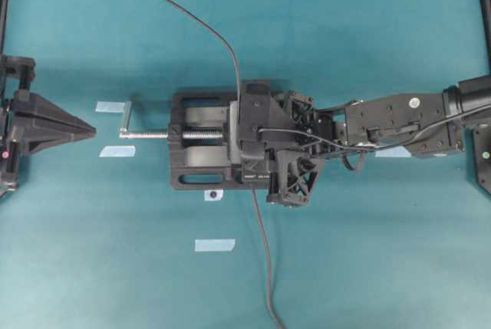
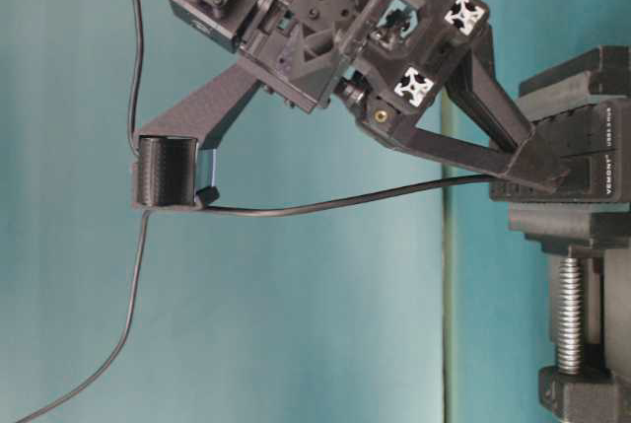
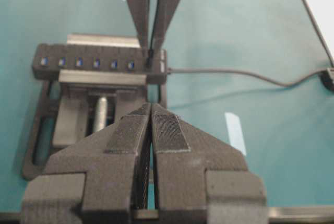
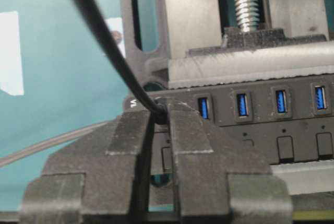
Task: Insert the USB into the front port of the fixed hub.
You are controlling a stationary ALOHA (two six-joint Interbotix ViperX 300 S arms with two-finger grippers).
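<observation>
In the overhead view, a black vise with a silver screw is seen near the middle of the teal desk. The right gripper is stretched in from the right edge and is laid over the vise's right end, so the fixed hub is mostly hidden beneath it. A thin dark cable is run from the far edge down to the gripper. The left gripper is parked near the left edge, well apart from the vise.

In the table-level view, the right gripper's fingers are brought to a point against the hub in the vise, and the thin cable is trailed away from the tips.

In the left wrist view, the fixed hub is shown clamped in the vise, its long axis running across the picture and its blue ports facing up. The right gripper's fingers are lowered onto its right end. The left gripper is pressed together on nothing.

In the right wrist view, the right gripper is clamped on the USB, which appears to be pointed down into the hub's end port; the plug itself is largely hidden. The cable is led up and to the left.
</observation>
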